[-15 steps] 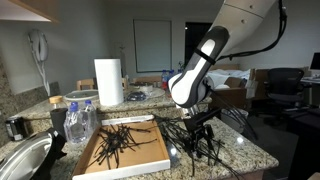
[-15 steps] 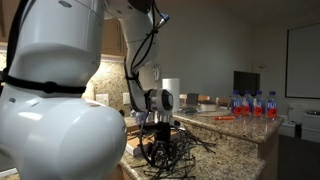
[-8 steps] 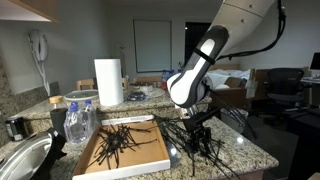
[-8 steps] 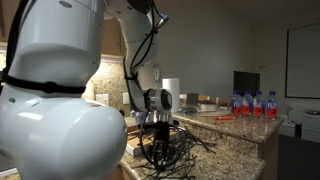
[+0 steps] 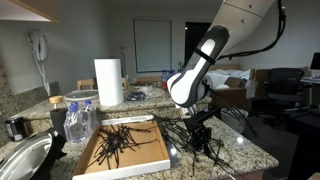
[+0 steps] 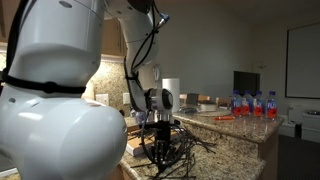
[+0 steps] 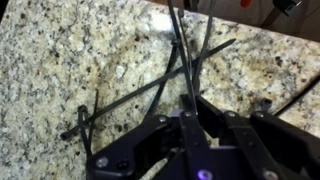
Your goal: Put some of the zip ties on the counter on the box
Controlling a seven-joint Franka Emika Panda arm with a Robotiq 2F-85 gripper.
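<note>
Black zip ties (image 5: pixel 207 147) lie in a tangled pile on the granite counter, to the right of a flat cardboard box (image 5: pixel 142 160). More zip ties (image 5: pixel 115 140) rest on the box. My gripper (image 5: pixel 200 135) points down at a slant into the counter pile, and it shows in the same pose (image 6: pixel 160 140) from another side, with zip ties (image 6: pixel 183 150) spread around it. In the wrist view the gripper (image 7: pixel 188 103) has its fingers drawn together on a few strands of the zip ties (image 7: pixel 150 95), which run out across the stone.
A paper towel roll (image 5: pixel 108 82) stands behind the box and a clear bag of bottles (image 5: pixel 80 120) at its left. A metal bowl (image 5: pixel 25 160) sits at the far left. Water bottles (image 6: pixel 250 103) line the far counter. The counter edge (image 5: pixel 250 165) is near the pile.
The fingers have closed onto the zip ties in the counter pile. The arm has stayed almost in place over the pile.
</note>
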